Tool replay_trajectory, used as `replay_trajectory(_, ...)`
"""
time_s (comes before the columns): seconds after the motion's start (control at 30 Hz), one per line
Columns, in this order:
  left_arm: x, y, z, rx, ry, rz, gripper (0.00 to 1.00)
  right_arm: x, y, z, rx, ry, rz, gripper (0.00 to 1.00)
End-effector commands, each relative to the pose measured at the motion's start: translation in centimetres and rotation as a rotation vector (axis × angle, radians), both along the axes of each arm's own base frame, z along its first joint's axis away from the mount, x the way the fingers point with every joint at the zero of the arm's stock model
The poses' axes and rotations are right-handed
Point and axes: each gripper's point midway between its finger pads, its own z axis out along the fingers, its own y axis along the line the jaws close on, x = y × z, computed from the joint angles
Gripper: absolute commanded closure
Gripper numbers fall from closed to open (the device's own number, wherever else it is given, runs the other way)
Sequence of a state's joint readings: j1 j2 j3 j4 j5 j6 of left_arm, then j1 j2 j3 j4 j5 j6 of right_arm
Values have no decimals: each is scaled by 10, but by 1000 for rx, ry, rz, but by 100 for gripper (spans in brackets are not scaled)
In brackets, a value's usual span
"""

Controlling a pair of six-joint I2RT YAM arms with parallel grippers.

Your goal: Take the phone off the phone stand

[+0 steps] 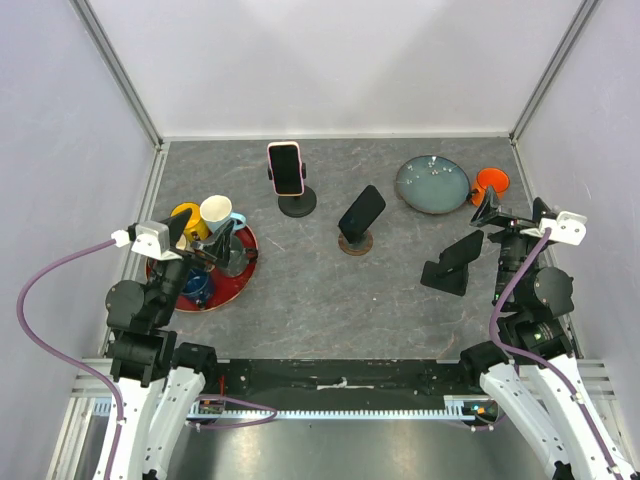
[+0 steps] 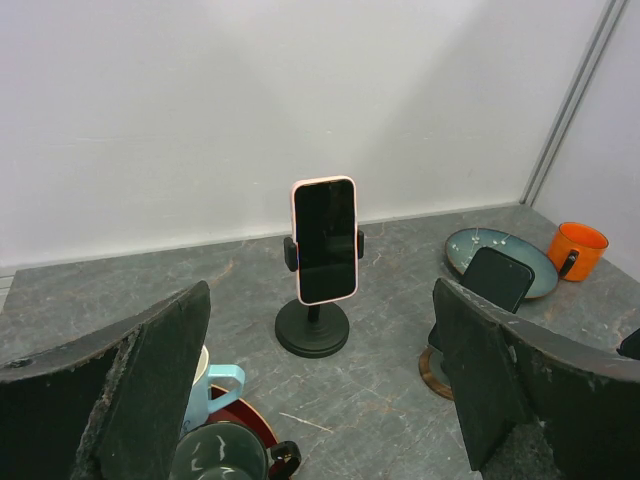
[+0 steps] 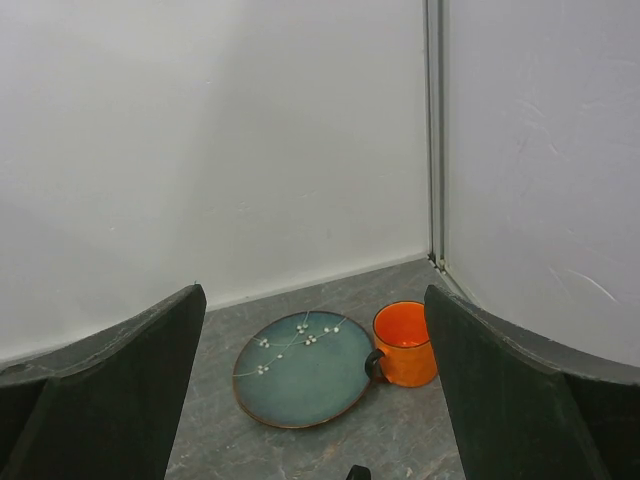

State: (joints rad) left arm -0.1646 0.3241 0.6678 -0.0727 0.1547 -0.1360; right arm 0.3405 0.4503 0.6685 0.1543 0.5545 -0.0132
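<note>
My left end effector and right end effector both hang with fingers spread wide, gripping nothing. The pink-cased phone stands upright, clamped in its black phone stand on the desk, at 2 o'clock from my left end effector and well apart from it.

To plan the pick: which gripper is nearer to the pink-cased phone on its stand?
Left. The left gripper hangs over the red tray, just left of the pink-cased phone; the right gripper is far right, beside the orange mug.
</note>
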Motion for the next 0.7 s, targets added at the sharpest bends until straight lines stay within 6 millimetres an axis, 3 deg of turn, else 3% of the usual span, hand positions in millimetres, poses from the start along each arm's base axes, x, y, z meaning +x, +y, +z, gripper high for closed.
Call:
replay_trajectory(0.0,0,4,6,-35,-14,16,0,-5,1,17,18,-40,18,2)
replay_trajectory(0.67,0,2,5,-33,-11,9,0,-4,-2,12,52,-32,3,2)
